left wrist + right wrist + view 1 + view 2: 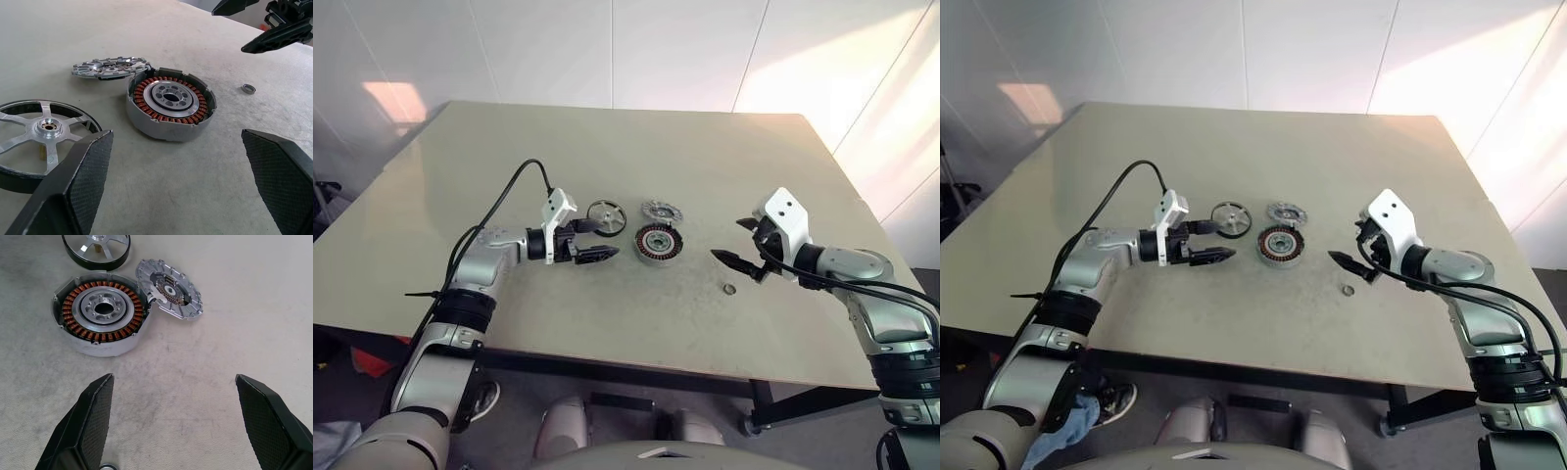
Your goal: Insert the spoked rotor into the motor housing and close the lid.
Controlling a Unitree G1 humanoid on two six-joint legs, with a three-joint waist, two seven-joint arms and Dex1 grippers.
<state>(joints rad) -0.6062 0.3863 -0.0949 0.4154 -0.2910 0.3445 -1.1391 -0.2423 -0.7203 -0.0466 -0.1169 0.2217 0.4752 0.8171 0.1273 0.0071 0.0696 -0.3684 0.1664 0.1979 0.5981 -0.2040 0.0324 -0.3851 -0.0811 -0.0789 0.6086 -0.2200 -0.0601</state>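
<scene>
Currently, near to far:
1. Your small loose ring (729, 290) lies on the table (607, 323), just in front of the right end effector (742, 244), which is released and holds nothing.
2. Left end effector (597, 240) is likewise released, beside the motor housing (658, 244).
3. Spoked rotor (606, 216) sits behind it.
4. Lid (662, 211) leans against the housing's far rim.

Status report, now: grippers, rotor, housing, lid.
Left gripper and right gripper open, empty. Spoked rotor on the table, outside motor housing. Lid leans on housing rim. Small ring loose nearby.
</scene>
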